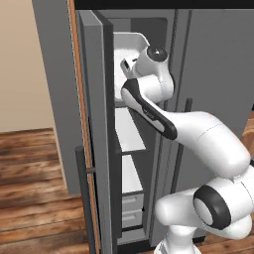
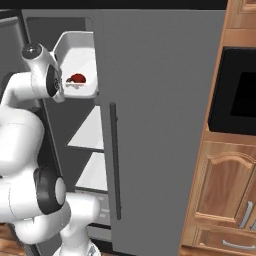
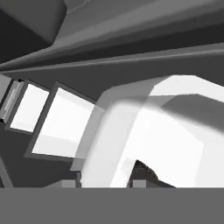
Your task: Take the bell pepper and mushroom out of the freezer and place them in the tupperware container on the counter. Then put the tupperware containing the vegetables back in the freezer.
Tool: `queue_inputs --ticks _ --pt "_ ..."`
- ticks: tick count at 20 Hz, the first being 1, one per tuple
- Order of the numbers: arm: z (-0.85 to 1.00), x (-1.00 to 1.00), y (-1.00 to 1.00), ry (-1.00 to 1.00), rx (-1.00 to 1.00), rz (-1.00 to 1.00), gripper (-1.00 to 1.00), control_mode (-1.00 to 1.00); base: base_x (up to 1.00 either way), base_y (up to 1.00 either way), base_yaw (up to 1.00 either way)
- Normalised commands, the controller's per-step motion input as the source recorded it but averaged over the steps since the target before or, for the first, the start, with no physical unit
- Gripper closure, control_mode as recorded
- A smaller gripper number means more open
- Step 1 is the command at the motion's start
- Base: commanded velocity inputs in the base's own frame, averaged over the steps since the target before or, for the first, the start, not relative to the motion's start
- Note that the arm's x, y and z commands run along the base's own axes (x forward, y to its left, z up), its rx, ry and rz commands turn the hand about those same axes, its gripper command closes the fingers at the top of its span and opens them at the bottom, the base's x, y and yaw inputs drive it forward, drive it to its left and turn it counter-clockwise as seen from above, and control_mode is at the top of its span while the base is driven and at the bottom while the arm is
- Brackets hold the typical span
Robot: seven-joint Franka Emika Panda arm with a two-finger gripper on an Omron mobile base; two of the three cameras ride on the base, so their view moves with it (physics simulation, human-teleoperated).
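Smooth matt grey on the freezer, with plain white shelves inside and a long dark bar handle. Glossy red on the bell pepper, lying in the smooth white plastic tupperware container. Right of the freezer, warm polished wooden cabinets.

Freezer stands left of the closed fridge door; its own door is swung out to the near left. Tupperware container sits tilted at the upper shelf level inside the freezer opening, far end raised. Bell pepper lies in the container at its low near edge. Shelves lie below the container, two drawers under them at the bottom. Wooden cabinets stand right of the fridge.
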Motion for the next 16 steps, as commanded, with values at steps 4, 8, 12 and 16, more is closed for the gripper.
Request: queue_inputs --ticks 4,8,12,16 --pt "0.1 0.62 0.0 0.09 0.09 0.0 1.0 -1.0 0.0 0.0 0.0" --pt "0.06 0.53 0.0 0.11 0.04 0.0 1.0 -1.0 0.0 0.0 0.0" --pt "0.14 0.38 0.0 0.05 0.0 0.0 1.0 -1.0 0.0 0.0 0.0" --pt "0.13 0.55 0.0 0.01 0.0 -0.01 1.0 -1.0 0.0 0.0 0.0"
